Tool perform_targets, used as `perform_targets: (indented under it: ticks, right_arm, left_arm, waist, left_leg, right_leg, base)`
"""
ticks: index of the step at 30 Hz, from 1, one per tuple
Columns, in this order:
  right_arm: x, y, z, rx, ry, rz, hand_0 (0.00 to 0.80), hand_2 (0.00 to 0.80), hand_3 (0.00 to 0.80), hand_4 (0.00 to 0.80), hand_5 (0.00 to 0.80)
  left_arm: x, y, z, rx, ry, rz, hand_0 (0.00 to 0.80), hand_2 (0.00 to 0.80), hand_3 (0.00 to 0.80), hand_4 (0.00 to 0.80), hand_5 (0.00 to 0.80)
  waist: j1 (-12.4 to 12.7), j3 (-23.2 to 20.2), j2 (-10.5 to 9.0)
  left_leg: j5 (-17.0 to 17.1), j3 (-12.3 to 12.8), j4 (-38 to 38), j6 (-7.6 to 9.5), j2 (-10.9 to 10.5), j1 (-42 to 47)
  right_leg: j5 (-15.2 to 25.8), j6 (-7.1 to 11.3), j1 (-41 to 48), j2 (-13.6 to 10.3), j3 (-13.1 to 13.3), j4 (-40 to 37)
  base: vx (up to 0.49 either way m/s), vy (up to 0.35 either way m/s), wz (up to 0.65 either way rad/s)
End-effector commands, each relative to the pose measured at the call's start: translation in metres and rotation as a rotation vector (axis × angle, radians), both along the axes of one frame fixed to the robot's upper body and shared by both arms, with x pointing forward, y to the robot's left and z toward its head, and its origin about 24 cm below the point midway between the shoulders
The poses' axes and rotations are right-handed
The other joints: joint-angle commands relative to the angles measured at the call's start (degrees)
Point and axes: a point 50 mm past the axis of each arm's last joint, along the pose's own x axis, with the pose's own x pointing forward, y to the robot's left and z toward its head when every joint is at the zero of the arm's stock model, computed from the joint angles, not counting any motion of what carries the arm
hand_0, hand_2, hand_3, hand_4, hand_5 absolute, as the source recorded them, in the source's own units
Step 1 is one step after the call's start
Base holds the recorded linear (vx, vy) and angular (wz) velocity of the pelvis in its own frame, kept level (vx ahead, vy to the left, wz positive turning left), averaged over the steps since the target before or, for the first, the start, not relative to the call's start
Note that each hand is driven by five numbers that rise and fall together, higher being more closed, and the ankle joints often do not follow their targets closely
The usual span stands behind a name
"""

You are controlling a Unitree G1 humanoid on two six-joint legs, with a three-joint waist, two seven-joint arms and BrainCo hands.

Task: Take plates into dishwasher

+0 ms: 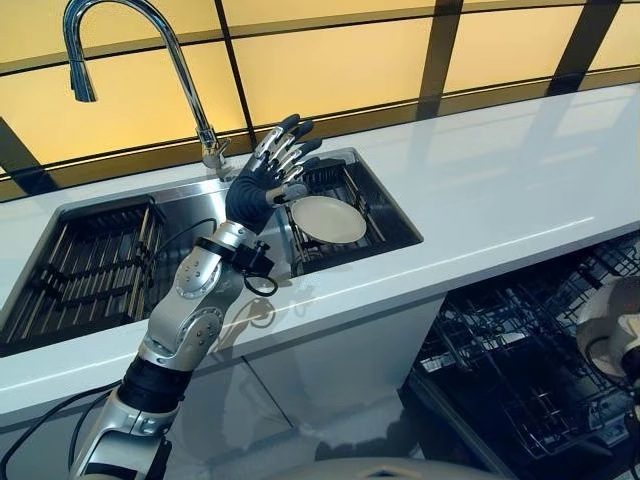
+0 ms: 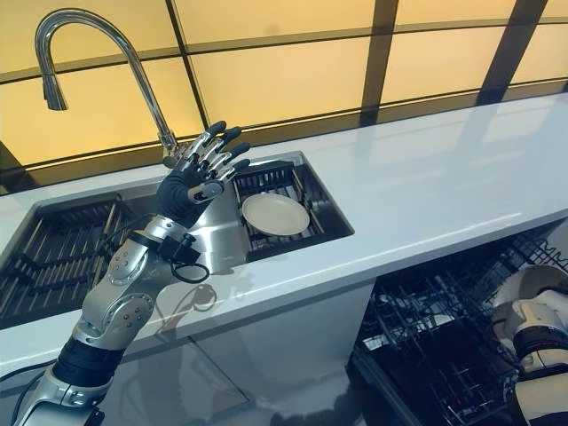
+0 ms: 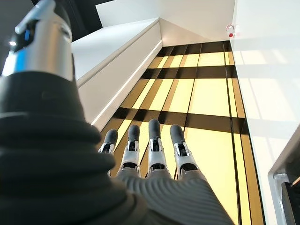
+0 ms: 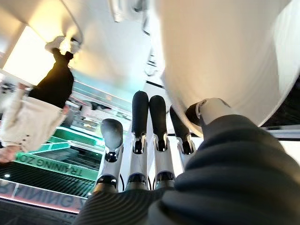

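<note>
Starting at the upper left of the head views, a curved chrome faucet (image 1: 150, 60) arches over a steel sink (image 1: 190, 205) set into a white countertop (image 1: 500, 190). A dark wire rack (image 1: 85, 265) fills the sink's left part. Just right of the faucet's base, the left hand (image 1: 262, 180) is raised above the middle of the sink, its fingers (image 3: 154, 140) straight and spread apart, touching nothing; in its own wrist view they point up toward yellow wall panels (image 3: 206, 98) crossed by dark bars. Immediately right of that hand, one pale round plate (image 1: 328, 219) lies flat on a second dark rack (image 1: 350, 190) in the sink's right part, close to the hand but clear of it. Behind the counter, across the top of both head views, run the same yellow panels with dark dividers.

At the lower right, below the counter's edge, the open dishwasher (image 2: 435, 355) shows its black wire basket (image 1: 520, 360). At the far right edge the right arm comes into frame with a white plate (image 2: 532, 284) showing above it. In the right wrist view the right hand (image 4: 140, 154) has its fingers nearly straight and side by side behind this white plate, whose broad underside fills the upper right, while the thumb (image 4: 208, 110) presses against the plate's rim, pinching it. A person in a cream top (image 4: 56, 79) appears at the left of that view, upside down.
</note>
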Motion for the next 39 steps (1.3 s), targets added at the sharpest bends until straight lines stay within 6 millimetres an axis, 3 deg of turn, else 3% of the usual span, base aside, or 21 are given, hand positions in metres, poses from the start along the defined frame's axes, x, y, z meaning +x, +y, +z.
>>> perform_targets:
  ticks: [1,7,20,30,39]
  right_arm:
    - [0.01,-0.002,0.021,-0.205,0.083,0.075,0.8,0.8,0.8,0.8,0.8]
    - [0.015,0.021,-0.015,-0.227,0.264,0.164,0.8,0.8,0.8,0.8,0.8]
    - [0.011,0.071,-0.088,-0.116,0.439,0.309,0.8,0.8,0.8,0.8,0.8]
    - [0.001,0.093,-0.119,-0.044,0.481,0.378,0.8,0.8,0.8,0.8,0.8]
    - [-0.019,0.101,-0.142,0.135,0.459,0.292,0.8,0.8,0.8,0.8,0.8]
  left_arm:
    - [0.005,-0.002,0.026,-0.027,-0.125,-0.009,0.0,0.0,0.0,0.0,0.0]
    - [0.002,-0.004,0.024,-0.033,-0.125,-0.027,0.0,0.0,0.0,0.0,0.0]
    - [-0.005,-0.012,0.021,-0.045,-0.124,-0.078,0.0,0.0,0.0,0.0,0.0]
    - [-0.009,-0.016,0.018,-0.063,-0.116,-0.103,0.0,0.0,0.0,0.0,0.0]
    - [-0.01,-0.016,0.018,-0.064,-0.117,-0.107,0.0,0.0,0.0,0.0,0.0]
  waist:
    - [1.5,-2.0,-1.71]
    - [2.6,-1.9,-0.98]
    - [4.8,-1.7,0.33]
    - [6.0,-2.0,0.77]
    - [6.4,-2.0,0.34]
  left_leg:
    - [-6.5,-1.5,0.4,4.57,-1.8,2.1]
    - [-6.3,-2.2,0.4,4.7,-2.2,1.7]
    - [-6.2,-3.1,0.4,4.88,-2.7,1.7]
    - [-6.1,-3.7,0.4,4.79,-2.9,1.8]
    - [-6.1,-4.1,0.4,4.65,-2.8,2.0]
  right_leg:
    - [2.1,1.64,-3.1,2.2,-1.6,0.3]
    - [1.9,1.74,-3.1,1.8,-2.6,0.3]
    - [1.5,1.78,-2.7,1.2,-4.5,0.3]
    - [1.0,1.92,-2.4,0.8,-5.8,0.3]
    - [0.9,1.98,-2.0,0.8,-5.9,0.3]
  base:
    - [0.0,0.0,0.0]
    - [-0.012,-0.002,0.03]
    - [-0.009,0.002,0.06]
    - [-0.002,0.014,0.06]
    - [0.0,0.001,0.0]
